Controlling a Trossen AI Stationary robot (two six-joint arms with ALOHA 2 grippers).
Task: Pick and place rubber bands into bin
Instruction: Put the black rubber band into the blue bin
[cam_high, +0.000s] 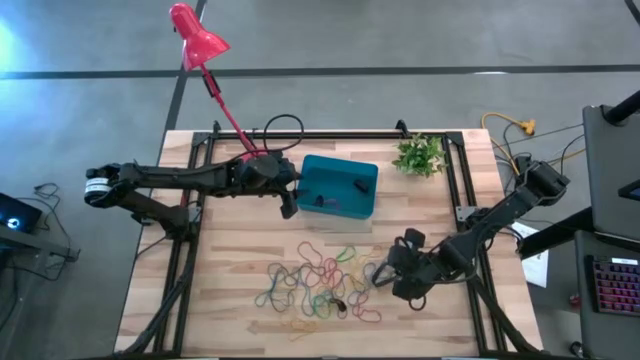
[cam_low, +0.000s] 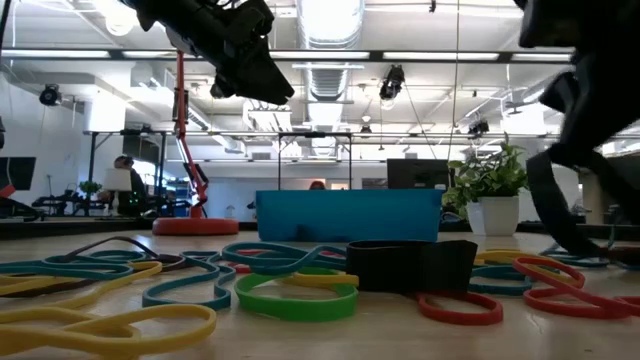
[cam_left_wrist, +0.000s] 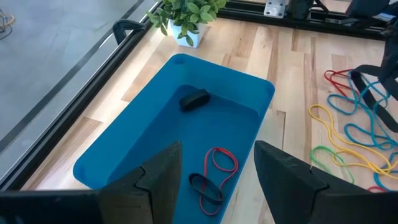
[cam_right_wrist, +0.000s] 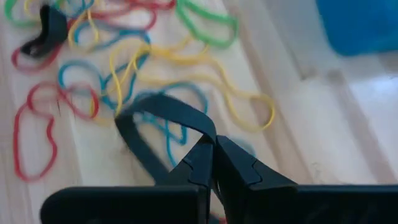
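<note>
While tangled on wood, rubber bands (cam_high: 318, 285) are thin, floppy, multicoloured loops.

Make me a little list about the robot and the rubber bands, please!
bin: teal-blue bin on the table, holding a red band and two black bands
loose rubber bands: colourful pile on the wood in front of the bin
left claw: left claw open, empty, over the bin's near end
right claw: right claw shut on a wide black band at the pile's right edge
extras: red lamp, small potted plant
</note>
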